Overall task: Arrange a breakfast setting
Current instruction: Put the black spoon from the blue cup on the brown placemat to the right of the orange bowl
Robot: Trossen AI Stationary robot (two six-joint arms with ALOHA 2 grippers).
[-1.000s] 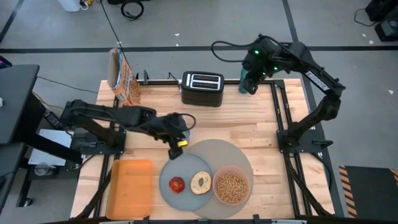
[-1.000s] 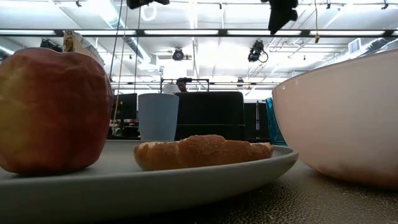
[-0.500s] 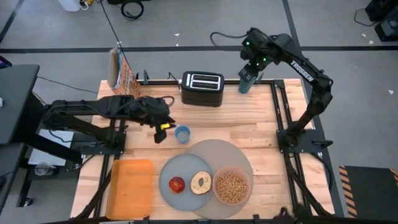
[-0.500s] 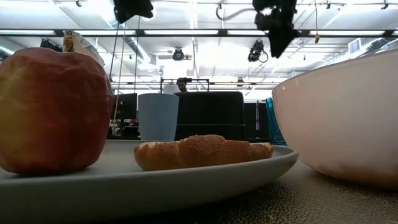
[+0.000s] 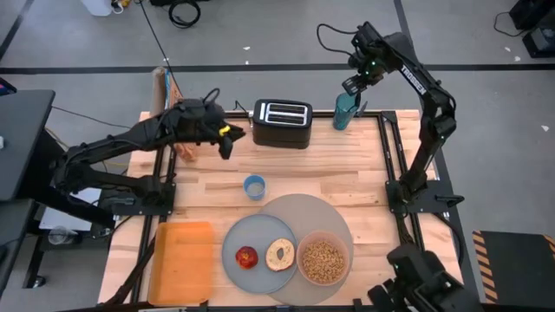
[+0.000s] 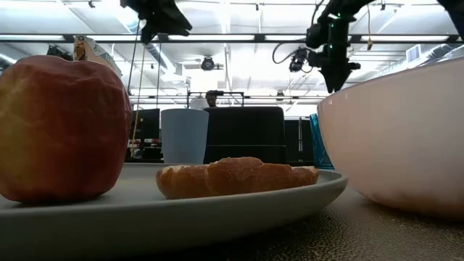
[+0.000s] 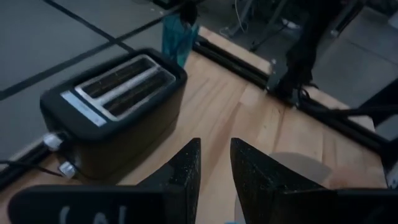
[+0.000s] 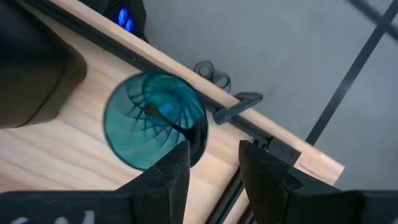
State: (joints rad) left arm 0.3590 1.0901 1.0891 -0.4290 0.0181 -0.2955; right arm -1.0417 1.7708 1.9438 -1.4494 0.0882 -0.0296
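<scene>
The surface carries one of each item. The large round grey mat lies at the near edge, partly covered by the grey-blue plate and the pink bowl; the bowl's contents read as cereal. On the plate sit one red apple and one toasted bagel half, apart from each other. One orange tray lies just left of the plate. One black toaster stands at the far edge. The orange cereal box at the far left corner is partly hidden by the left arm. One teal cup stands at the far right corner; something dark and thin lies inside it, hard to make out. One small blue cup stands between toaster and mat.

The left end effector hangs just left of the toaster, fingers narrowly parted, holding nothing. The right end effector hovers directly above the teal cup, fingers apart, empty.
</scene>
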